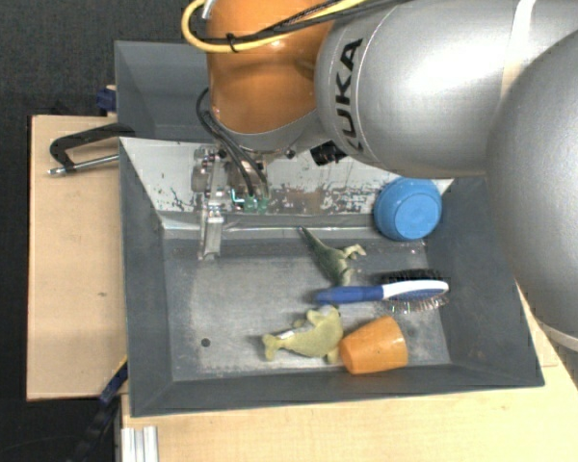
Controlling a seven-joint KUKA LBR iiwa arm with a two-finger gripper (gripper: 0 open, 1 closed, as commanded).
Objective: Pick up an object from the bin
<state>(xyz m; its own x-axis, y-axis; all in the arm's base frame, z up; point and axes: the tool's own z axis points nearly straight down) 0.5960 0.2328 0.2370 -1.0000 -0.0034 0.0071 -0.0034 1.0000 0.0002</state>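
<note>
Robot arm over a grey bin (144,287). Its gripper (211,243) hangs above bare floor at the far left; open or closed, I cannot tell. Nearest, to its right, lies a green toy dinosaur (329,253), likely light and stiff, best pinched across the body. A blue-handled brush (385,292) crowds it; the left is open.
</note>
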